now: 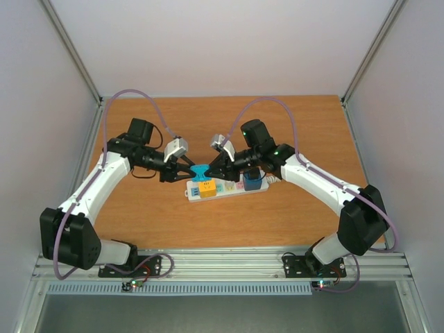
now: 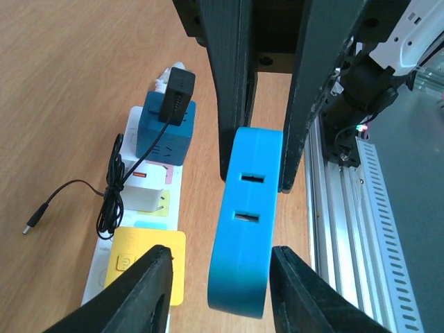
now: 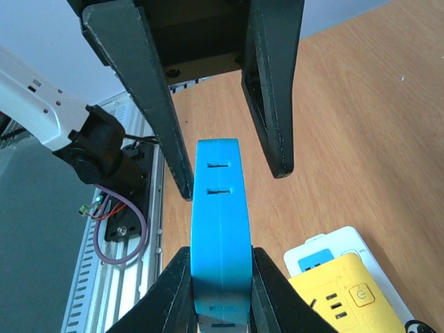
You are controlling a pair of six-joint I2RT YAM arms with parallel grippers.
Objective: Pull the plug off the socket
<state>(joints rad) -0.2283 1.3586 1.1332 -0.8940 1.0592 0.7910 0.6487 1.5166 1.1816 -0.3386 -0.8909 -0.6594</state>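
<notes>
Top external view: fixed high, above and behind the arm bases at the near edge. It looks down and forward over the whole table (image 1: 291, 215) from a distance.

Left wrist view: mounted on the left arm, it looks along the left gripper (image 2: 220, 253) towards the right of the scene and downward, at very close range.

Right wrist view: mounted on the right arm, it looks along the right gripper (image 3: 220, 257) towards the left and downward, equally close.

The wrist views face one another. Both take in the blue plug (image 2: 243, 222), the yellow end of the socket (image 2: 146, 270), each other's gripper and the near rail (image 2: 347, 236). The top view covers all of these.
</notes>
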